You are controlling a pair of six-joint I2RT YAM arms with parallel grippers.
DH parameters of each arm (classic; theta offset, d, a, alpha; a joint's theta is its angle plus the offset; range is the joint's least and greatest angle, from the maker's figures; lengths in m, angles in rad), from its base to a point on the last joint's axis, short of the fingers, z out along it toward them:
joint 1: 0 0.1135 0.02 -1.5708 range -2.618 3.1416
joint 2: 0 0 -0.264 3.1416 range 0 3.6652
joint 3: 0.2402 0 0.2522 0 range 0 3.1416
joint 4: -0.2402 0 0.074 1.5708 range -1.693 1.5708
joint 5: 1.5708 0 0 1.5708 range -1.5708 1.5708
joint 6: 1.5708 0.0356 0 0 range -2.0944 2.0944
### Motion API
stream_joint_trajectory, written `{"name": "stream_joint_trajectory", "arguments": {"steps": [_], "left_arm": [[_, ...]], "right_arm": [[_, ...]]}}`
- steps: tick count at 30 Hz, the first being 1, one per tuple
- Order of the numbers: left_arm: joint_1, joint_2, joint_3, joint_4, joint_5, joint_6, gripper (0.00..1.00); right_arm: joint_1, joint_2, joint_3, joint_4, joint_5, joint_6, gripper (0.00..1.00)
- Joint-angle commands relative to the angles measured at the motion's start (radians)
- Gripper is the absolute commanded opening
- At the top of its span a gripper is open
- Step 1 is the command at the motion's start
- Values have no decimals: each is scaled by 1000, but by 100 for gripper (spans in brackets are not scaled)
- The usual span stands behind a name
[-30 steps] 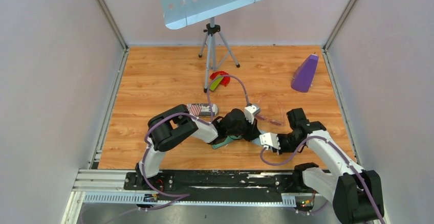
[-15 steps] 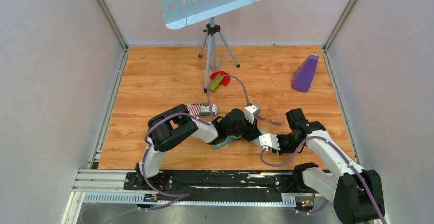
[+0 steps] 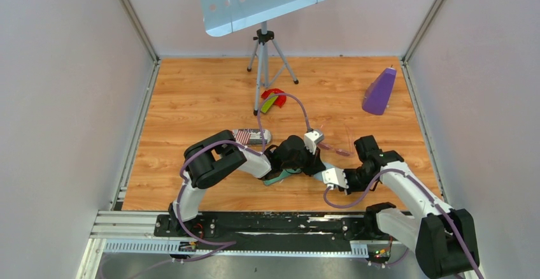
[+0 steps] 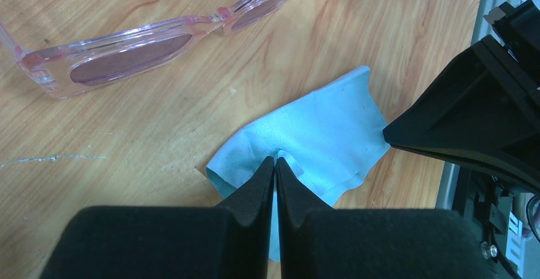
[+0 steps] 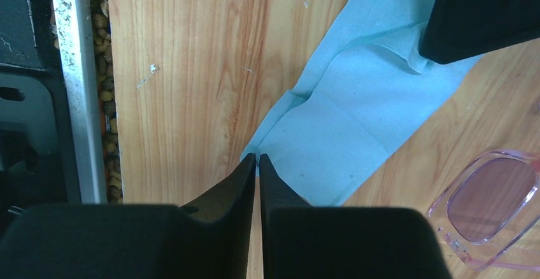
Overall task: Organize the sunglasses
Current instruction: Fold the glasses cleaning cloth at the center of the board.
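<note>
The sunglasses point(image 4: 146, 43), translucent pink with thin arms, lie on the wooden table just beyond the cloth; they also show in the top view point(image 3: 335, 149), and one lens shows in the right wrist view point(image 5: 490, 197). A light blue cloth point(image 4: 318, 135) lies crumpled between the two grippers. My left gripper point(image 4: 275, 160) is shut on a pinched fold in the cloth's middle. My right gripper point(image 5: 256, 158) is shut at the cloth's point(image 5: 356, 113) near corner. In the top view the left gripper point(image 3: 315, 164) and the right gripper point(image 3: 323, 172) meet over the cloth.
A grey oblong case point(image 3: 251, 137) lies behind the left arm. A teal flat thing point(image 3: 277, 178) lies under that arm. A tripod stand point(image 3: 264, 56), a red and green object point(image 3: 272, 99) and a purple cone point(image 3: 379, 91) stand farther back. A metal rail point(image 5: 76, 88) runs along the near edge.
The right arm has shifted slightly left toward the left gripper. The left arm and the sunglasses have not visibly moved.
</note>
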Motion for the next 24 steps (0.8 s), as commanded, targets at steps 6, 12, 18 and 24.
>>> {"name": "stream_joint_trajectory", "arguments": {"steps": [6, 12, 18, 24], "left_arm": [[7, 24, 11, 34, 6, 2, 7], [8, 23, 10, 39, 9, 3, 7], [8, 17, 8, 43, 17, 4, 7], [8, 2, -4, 58, 18, 4, 7]], "right_arm": [[32, 6, -7, -7, 15, 3, 12], [33, 6, 5, 7, 11, 39, 0], [33, 0, 41, -32, 17, 50, 0], [33, -12, 59, -72, 38, 49, 0]]}}
